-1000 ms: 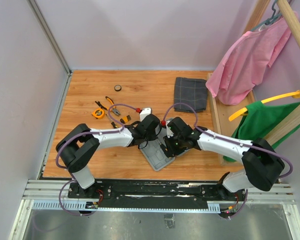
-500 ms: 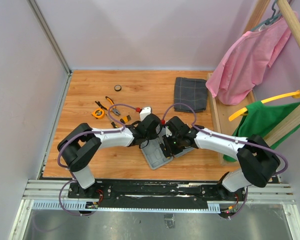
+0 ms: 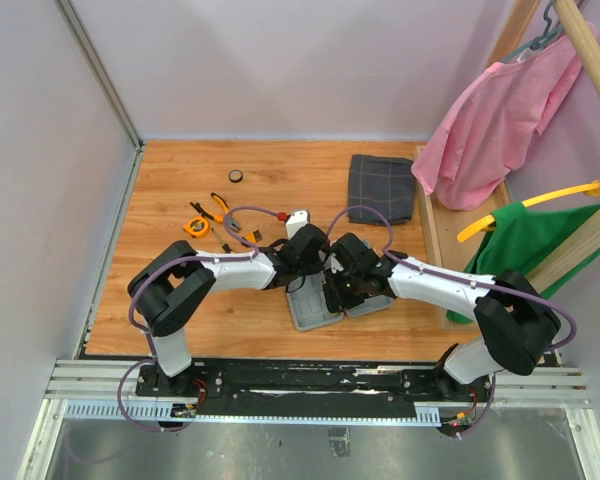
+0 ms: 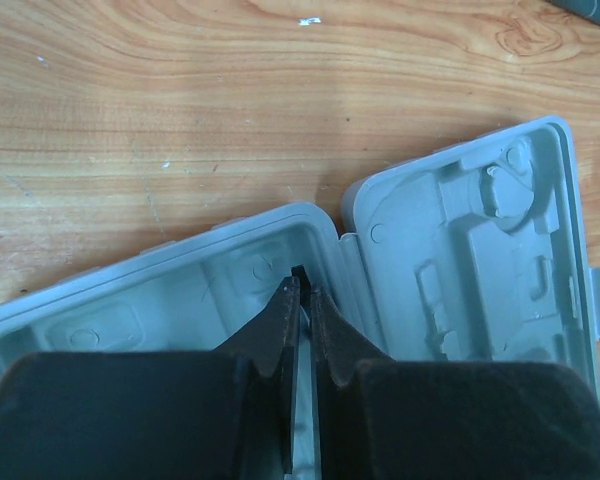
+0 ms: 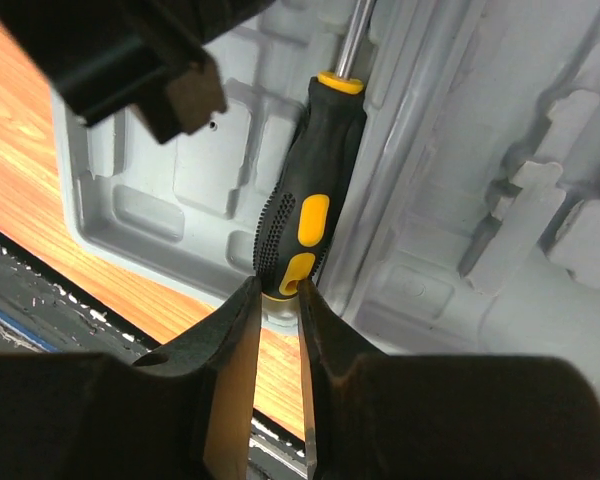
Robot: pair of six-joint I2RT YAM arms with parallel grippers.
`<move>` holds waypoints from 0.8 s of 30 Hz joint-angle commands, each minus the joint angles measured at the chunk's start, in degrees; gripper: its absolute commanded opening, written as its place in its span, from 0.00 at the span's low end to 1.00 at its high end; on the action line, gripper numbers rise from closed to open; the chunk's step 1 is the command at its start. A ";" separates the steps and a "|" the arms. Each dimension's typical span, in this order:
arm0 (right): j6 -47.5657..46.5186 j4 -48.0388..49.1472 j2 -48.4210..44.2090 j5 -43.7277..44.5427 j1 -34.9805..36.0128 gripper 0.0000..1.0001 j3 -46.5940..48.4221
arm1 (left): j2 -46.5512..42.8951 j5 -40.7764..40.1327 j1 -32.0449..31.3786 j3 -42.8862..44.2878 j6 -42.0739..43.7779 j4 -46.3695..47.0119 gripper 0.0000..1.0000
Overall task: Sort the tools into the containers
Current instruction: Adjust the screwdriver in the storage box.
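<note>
The open grey tool case (image 3: 315,308) lies mid-table beneath both wrists. Inside, the screwdriver (image 5: 310,215) lies along the hinge, shaft pointing away from the right gripper (image 5: 278,292), which is part open at the handle's butt end. The left gripper (image 4: 302,292) holds the shaft near its tip, jaws nearly pressed together.

— How do the two arms stand?
— Both reach forward and bend inward from elbows set wide, so the wrists nearly meet.
— The left gripper (image 4: 302,292)?
— It points down, fingers drawn together with only a slit between them, holding the screwdriver's shaft near its tip.
— And the right gripper (image 5: 277,296)?
— It is angled down too, fingertips part open over the butt of the screwdriver (image 5: 313,200).
</note>
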 commanded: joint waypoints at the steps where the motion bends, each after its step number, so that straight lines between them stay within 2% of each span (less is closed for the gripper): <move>1: -1.15 -3.81 3.42 5.42 1.60 0.21 -2.94 | 7.74 5.57 -0.45 -5.24 0.14 -12.45 0.00; 24: 0.48 -1.58 1.94 8.04 1.59 0.19 -5.41 | 14.47 5.87 -0.49 -2.90 5.68 -20.95 0.01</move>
